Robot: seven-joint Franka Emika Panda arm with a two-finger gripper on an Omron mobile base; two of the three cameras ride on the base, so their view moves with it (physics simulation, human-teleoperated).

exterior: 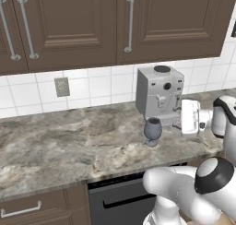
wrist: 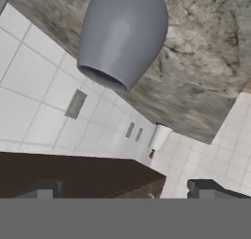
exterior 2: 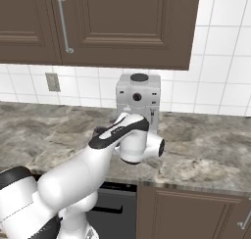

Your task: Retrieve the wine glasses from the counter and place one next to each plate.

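1 grey wine glass (wrist: 122, 35) stands just beyond the open claw (wrist: 127, 189).

Smoky grey wine glass (exterior: 153, 130) on the grey-brown veined marble counter (exterior: 69, 141). White tiles (exterior: 101, 88) behind, dark brown cabinets (exterior: 69, 26) above.

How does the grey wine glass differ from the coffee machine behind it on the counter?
The wine glass is dark smoky grey, rounded and stemmed; the coffee machine is pale grey and boxy. The glass is much shorter than the machine. The glass stands nearer the counter's front, the machine against the tiles. Both stand upright.
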